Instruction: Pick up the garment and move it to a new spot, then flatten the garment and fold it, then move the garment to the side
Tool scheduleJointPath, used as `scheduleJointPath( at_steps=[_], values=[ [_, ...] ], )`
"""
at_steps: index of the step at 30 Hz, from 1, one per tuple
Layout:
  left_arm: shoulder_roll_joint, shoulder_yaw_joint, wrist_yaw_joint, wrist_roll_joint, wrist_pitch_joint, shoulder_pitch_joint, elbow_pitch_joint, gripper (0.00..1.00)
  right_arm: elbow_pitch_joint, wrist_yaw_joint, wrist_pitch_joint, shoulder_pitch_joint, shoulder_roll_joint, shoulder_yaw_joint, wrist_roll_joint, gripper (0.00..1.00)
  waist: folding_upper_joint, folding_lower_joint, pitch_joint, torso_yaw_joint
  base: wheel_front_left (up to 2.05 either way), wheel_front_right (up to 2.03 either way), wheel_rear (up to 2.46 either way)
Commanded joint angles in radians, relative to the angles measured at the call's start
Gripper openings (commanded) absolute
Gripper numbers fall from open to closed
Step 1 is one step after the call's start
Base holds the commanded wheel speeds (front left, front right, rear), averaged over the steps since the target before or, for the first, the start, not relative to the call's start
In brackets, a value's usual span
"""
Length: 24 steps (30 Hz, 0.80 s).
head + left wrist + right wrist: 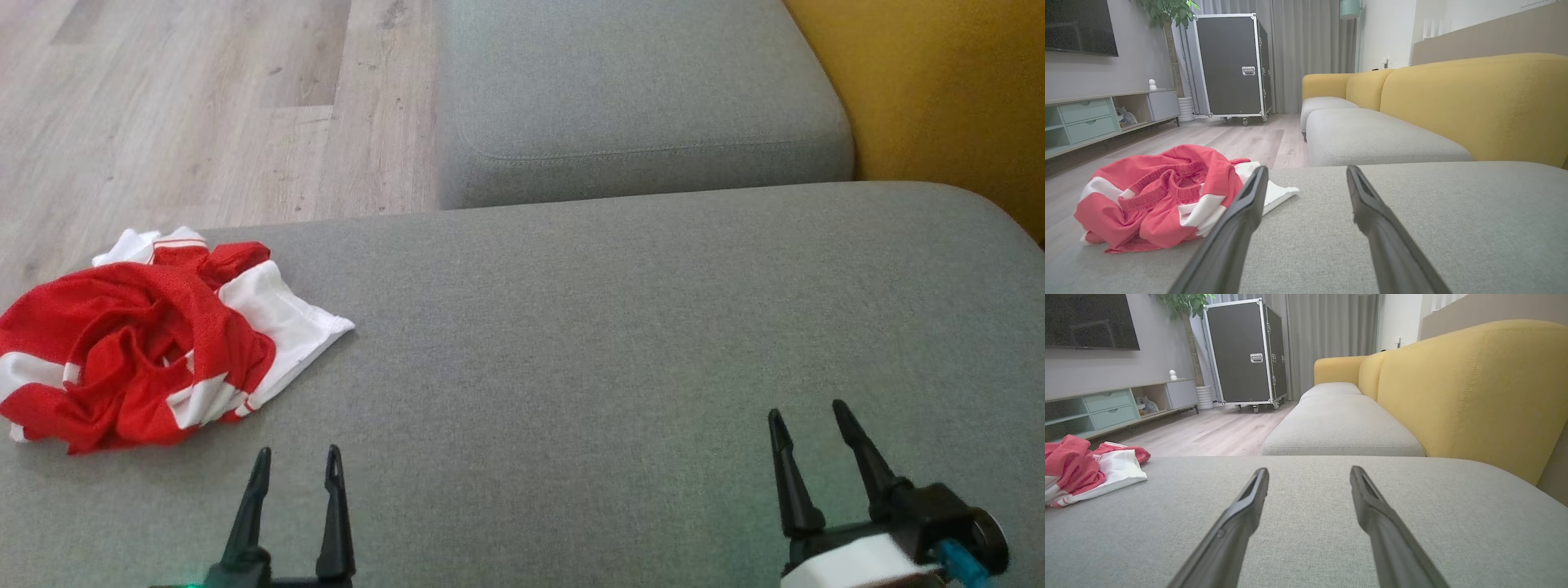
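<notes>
- Red, finely dimpled fabric with broad white bands made up the garment (139, 343), which lay crumpled in a loose heap of soft folds, one flat white corner poking out.
- It rested on the grey cushion (612, 327), right at that cushion's left edge.
- The grey cushion was a wide pad with rounded corners, covered in coarse woven cloth, its top smooth and flat.
- The left claw (298, 456) hung low over the cushion's near edge, close to the garment but clear of it; its two slim, dark, tapering fingers stood spread wide with nothing between them.
- The right claw (807, 411) hung over the cushion's near right part, well apart from the garment, its fingers likewise spread wide and empty.
- Beyond the cushion's far edge sat a second cushion (637, 82) in the same grey weave, a stitched seam running along its front.
- A mustard-yellow backrest (939, 82), softly padded, rose along the cushion's right side.
- Pale wood-grain floor (204, 106) planks stretched past the cushion's far left corner.
</notes>
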Motion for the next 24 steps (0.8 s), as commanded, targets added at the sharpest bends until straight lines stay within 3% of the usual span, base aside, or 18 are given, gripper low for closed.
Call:
scheduleJointPath(
  at_steps=[1, 17, 24],
  values=[
    [0.003, 0.016, 0.009, 0.044, -0.020, -0.027, -0.037, 1.00, -0.039, -0.001, -0.025, -0.012, -0.011, 0.031, -0.046, 1.00, -0.0001, 0.0000, -0.002, 0.001, 0.00, 0.00, 0.00],
    [0.004, 0.011, 0.021, 0.056, -0.026, -0.027, -0.022, 1.00, -0.036, -0.001, -0.030, -0.008, -0.011, 0.027, -0.071, 1.00, -0.0001, 0.0000, 0.005, 0.007, 0.00, 0.00, 0.00],
    [0.004, 0.012, 0.023, 0.044, -0.026, -0.033, 0.000, 1.00, -0.030, -0.001, -0.030, 0.005, -0.011, 0.023, -0.070, 1.00, -0.0001, 0.0000, 0.005, 0.052, 0.00, 0.00, 0.00]
  ],
)
